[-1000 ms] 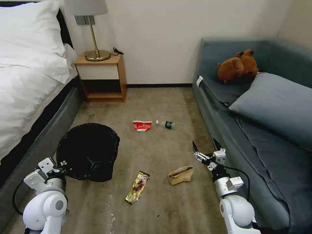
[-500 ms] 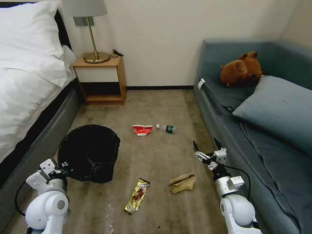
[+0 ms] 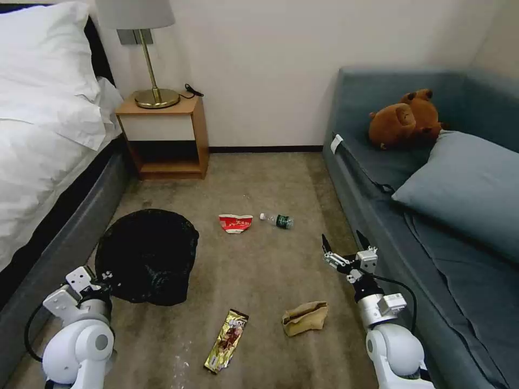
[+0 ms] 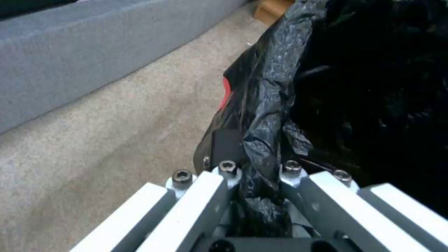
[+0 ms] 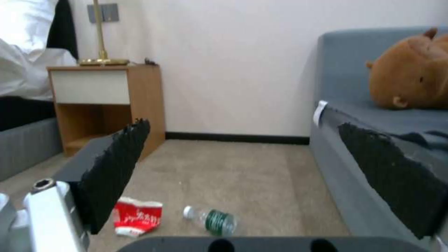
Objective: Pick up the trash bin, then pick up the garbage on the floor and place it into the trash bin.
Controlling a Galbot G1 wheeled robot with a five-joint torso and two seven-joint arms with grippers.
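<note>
Head view puts the long snack wrapper [image 3: 226, 341] nearest on the carpet [image 3: 270, 270], with the crumpled paper bag [image 3: 305, 317] just to its right. At the near left, the left gripper [image 3: 106, 277] pinches the bagged rim of the trash bin [image 3: 147, 255]; from the left wrist, its fingers [image 4: 224, 143] are pressed onto a fold of the black liner. Over on the right, beside the blue sofa [image 3: 432, 216], the right gripper [image 3: 345, 244] hangs above the floor with its fingers [image 5: 114, 168] spread wide and nothing between them. Farther out in the middle lie the crushed red-and-white cup [image 3: 235, 222] and, close to its right, the small bottle [image 3: 278, 220] on its side. Against the far wall stands the nightstand [image 3: 162, 135].
</note>
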